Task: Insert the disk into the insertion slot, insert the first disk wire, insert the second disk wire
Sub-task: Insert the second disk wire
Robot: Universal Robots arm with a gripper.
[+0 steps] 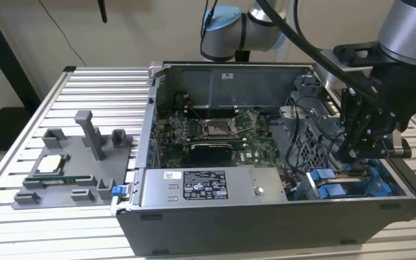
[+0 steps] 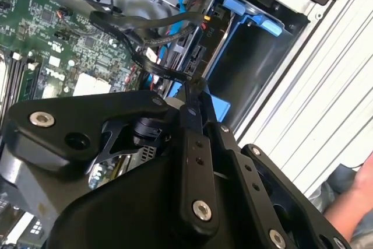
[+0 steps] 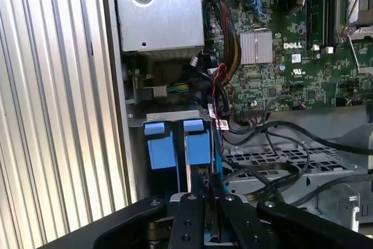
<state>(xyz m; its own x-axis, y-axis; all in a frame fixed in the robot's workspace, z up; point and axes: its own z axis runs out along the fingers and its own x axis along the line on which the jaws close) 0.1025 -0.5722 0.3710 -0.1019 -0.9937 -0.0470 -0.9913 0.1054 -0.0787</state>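
Over the blue-tabbed drive slot [image 3: 161,144], the pincer [image 3: 201,189] hangs, fingers [image 3: 187,214] drawn narrow. Black wires [image 2: 152,65] run just beside it; whether it grips one I cannot tell.

- Surface [image 1: 85,81]: pale metal top made of parallel slats.
- Computer case [image 1: 266,222]: open grey tower lying on its side, resting directly on the slats.
- Grey fixture [image 1: 96,142]: moulded holder with an upright post, just beside the computer case, toward the exterior view's left.
- Processor chip [image 1: 51,164] and memory stick [image 1: 60,180]: seated in the fixture, well apart from the computer case.
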